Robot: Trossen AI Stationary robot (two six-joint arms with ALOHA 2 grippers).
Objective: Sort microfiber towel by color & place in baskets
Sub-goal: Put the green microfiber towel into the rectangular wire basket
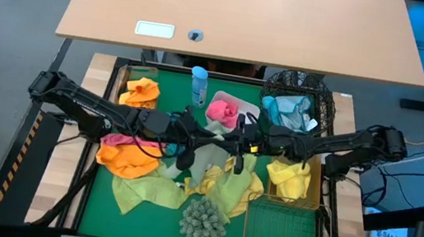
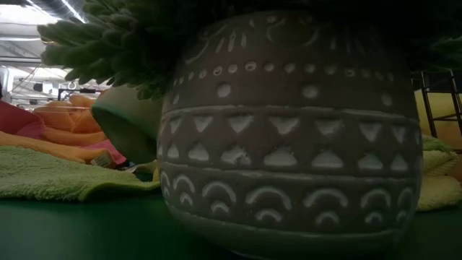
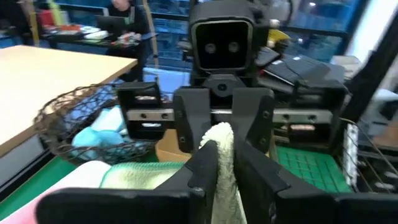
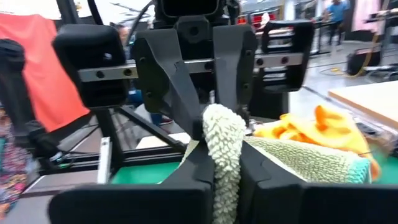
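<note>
Patterned grey pot fills low view, shaggy green clump on top; same clump sits at front centre of the green worktop in high view.

Both arms meet mid-worktop over the towel pile. Left gripper and right gripper face each other, near together. Both wrist views: own fingers pinched narrow on a fold of pale green towel, the other gripper's fingers closed on the same cloth from the opposite side. Towel thus held btwn both, w/ rest trailing onto pile.

Pile: orange towel at left, pink one just behind it, pale green/yellow cloths spread at front.

Baskets:
- clear tub, back left, w/ orange towel
- white tub w/ pink towel
- black mesh basket w/ teal towels
- gold basket w/ yellow towel
- second gold basket, front right.

Blue bottle btwn clear and white tubs.
</note>
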